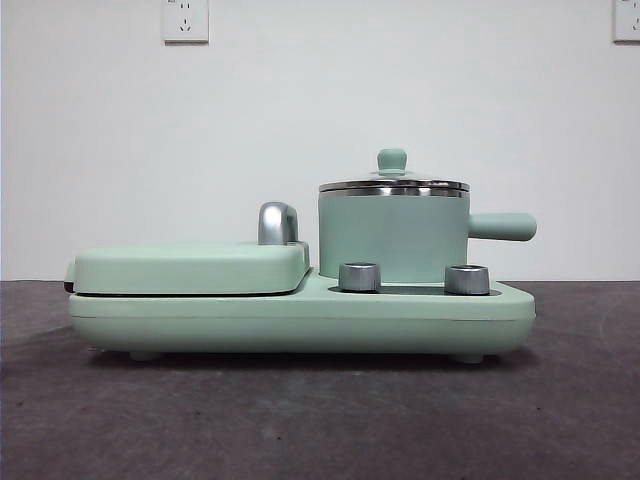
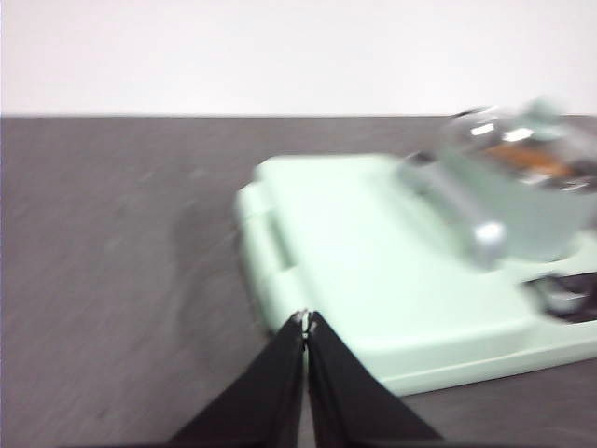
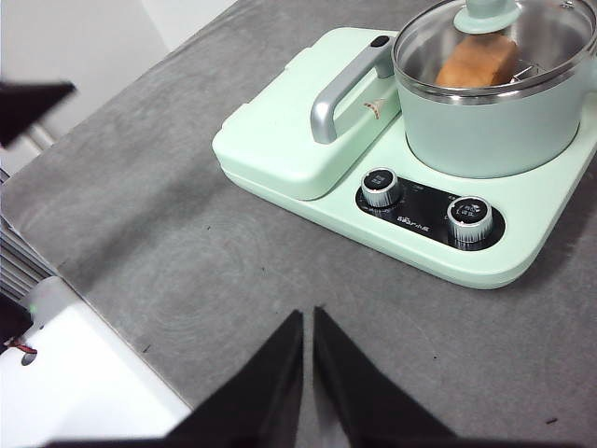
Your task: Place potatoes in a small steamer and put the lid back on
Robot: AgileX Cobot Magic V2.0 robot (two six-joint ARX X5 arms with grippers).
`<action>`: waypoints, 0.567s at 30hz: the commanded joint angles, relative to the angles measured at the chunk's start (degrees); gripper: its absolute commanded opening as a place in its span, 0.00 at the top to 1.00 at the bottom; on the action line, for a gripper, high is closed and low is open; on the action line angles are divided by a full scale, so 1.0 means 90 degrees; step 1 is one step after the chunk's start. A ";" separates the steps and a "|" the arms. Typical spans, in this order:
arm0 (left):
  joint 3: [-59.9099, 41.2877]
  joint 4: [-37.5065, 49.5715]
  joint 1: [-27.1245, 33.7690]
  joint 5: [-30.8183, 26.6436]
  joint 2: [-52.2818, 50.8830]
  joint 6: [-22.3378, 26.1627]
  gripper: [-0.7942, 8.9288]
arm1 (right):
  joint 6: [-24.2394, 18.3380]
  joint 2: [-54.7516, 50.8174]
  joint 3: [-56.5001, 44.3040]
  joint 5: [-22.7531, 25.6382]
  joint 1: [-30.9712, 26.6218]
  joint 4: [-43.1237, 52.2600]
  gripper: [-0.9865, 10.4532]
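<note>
One potato (image 3: 478, 62) sits inside the small steamer (image 1: 393, 236), with the lid (image 1: 393, 183) seated on its rim, so the job looks finished. Both the left end effector (image 2: 306, 322) and right end effector (image 3: 308, 317) hang clear, jaws pressed together, empty.

Left wrist view is motion-blurred, steamer (image 2: 522, 201) and lid (image 2: 527, 140) smeared and cut by the frame edge; front view hides the potato (image 3: 478, 62) behind the steamer wall; right wrist view crops the lid knob (image 3: 490, 13).
</note>
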 commanded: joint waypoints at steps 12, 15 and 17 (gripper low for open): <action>-0.2254 0.1401 0.0869 -0.0017 -0.1226 0.0134 0.91 | -0.0049 0.0010 0.0024 0.0002 0.0039 0.0068 0.90; -0.2382 0.1392 0.0952 -0.0046 -0.1222 0.0126 0.91 | -0.0049 0.0010 0.0024 0.0002 0.0039 0.0068 0.90; -0.2382 0.1394 0.1001 -0.0160 -0.1222 0.0238 0.91 | -0.0049 0.0010 0.0024 0.0002 0.0039 0.0066 0.90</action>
